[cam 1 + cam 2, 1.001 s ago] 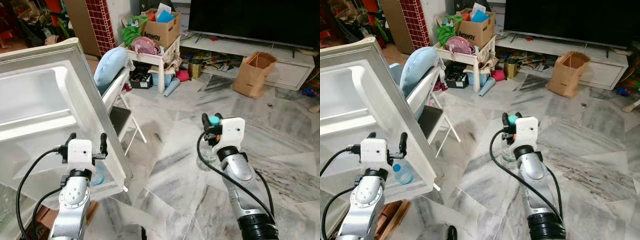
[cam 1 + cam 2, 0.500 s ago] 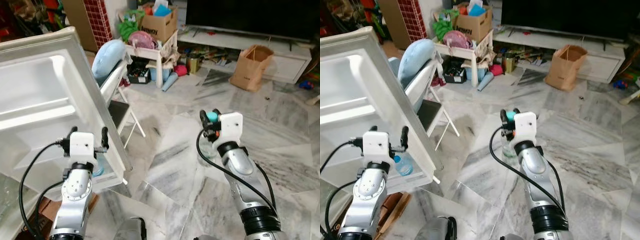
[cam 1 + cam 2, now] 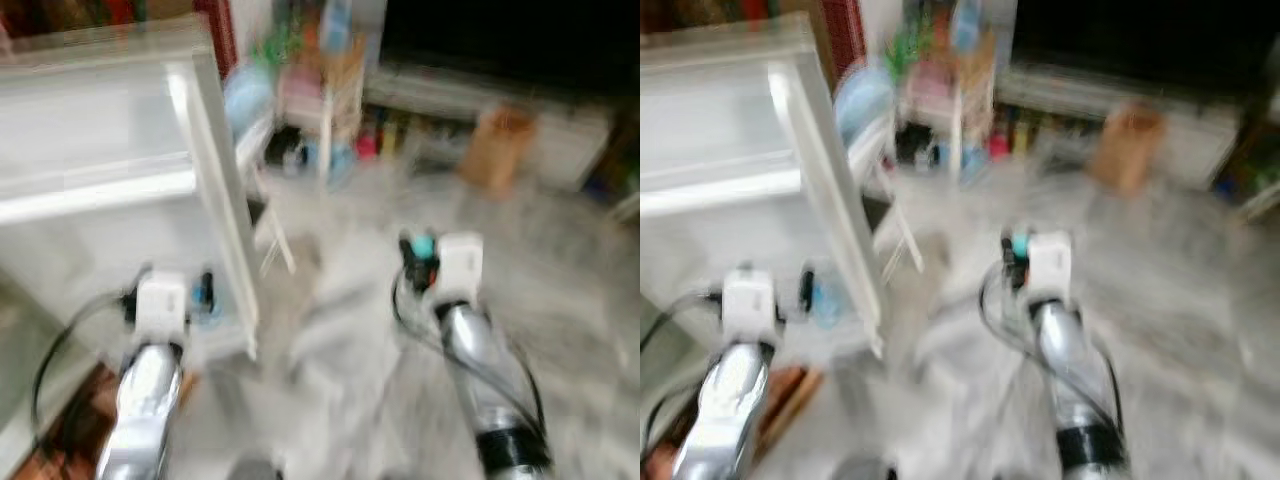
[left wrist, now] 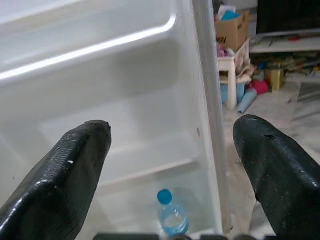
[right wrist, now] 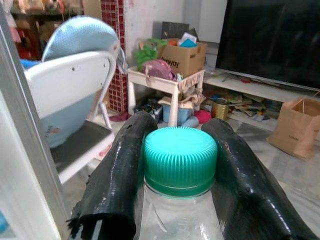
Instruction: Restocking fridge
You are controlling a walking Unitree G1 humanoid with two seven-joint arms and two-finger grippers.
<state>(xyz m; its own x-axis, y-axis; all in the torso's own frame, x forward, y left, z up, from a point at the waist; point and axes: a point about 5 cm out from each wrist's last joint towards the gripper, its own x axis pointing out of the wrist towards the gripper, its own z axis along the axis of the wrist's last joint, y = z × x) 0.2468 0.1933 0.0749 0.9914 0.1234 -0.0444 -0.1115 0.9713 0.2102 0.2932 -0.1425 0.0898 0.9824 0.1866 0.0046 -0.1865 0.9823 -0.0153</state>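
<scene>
The head views are blurred by motion. The white fridge door (image 3: 100,180) stands open on my left. My left gripper (image 3: 168,295) is open right in front of it. Between its fingers (image 4: 75,170), the left wrist view has a small blue-capped bottle (image 4: 172,218) standing in the door's lower shelf (image 4: 150,175). My right gripper (image 3: 418,252) is held out over the floor, shut on the neck of a clear bottle with a teal cap (image 5: 180,160).
A white folding chair with a blue cushion (image 5: 75,65) stands just past the door's edge. Behind it are a cluttered white side table (image 5: 170,80), a cardboard box (image 5: 182,57), a brown paper bag (image 5: 300,127) and a dark TV (image 5: 270,35). The floor is grey marble.
The whole picture has shifted and blurred, so the camera is moving. The fridge door now looks nearer and more upright. Both grippers hold as before.
</scene>
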